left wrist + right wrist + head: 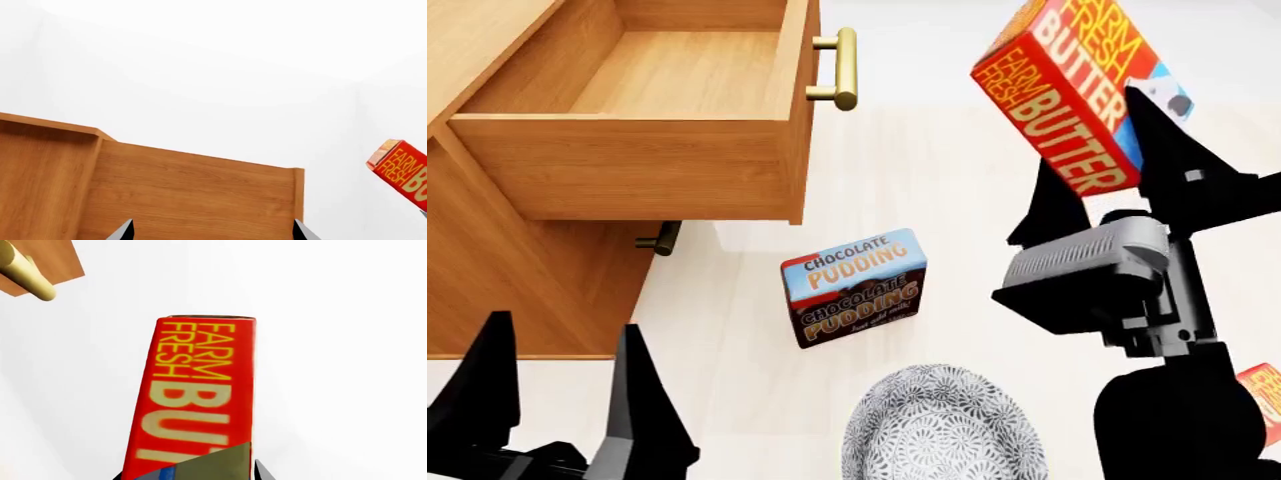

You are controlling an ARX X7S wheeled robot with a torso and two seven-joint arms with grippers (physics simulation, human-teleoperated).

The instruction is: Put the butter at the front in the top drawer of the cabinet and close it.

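Note:
My right gripper (1108, 165) is shut on a red "Farm Fresh Butter" box (1068, 90) and holds it tilted in the air, to the right of the cabinet (507, 260). The box fills the right wrist view (200, 395), with the jaws closed on its lower end (193, 475). The top drawer (681, 80) stands pulled open and empty, its brass handle (834, 70) facing the butter. My left gripper (561, 400) hangs open and empty low in front of the cabinet. In the left wrist view its fingertips (123, 230) frame the cabinet's wood (187, 190), and the butter (403, 167) shows at the edge.
A chocolate pudding box (854, 285) lies on the white floor between the cabinet and my right arm. A patterned grey bowl (941, 425) sits nearer to me. Part of another red box (1265, 392) shows at the right edge. The lower drawer's handle (657, 240) sits under the open drawer.

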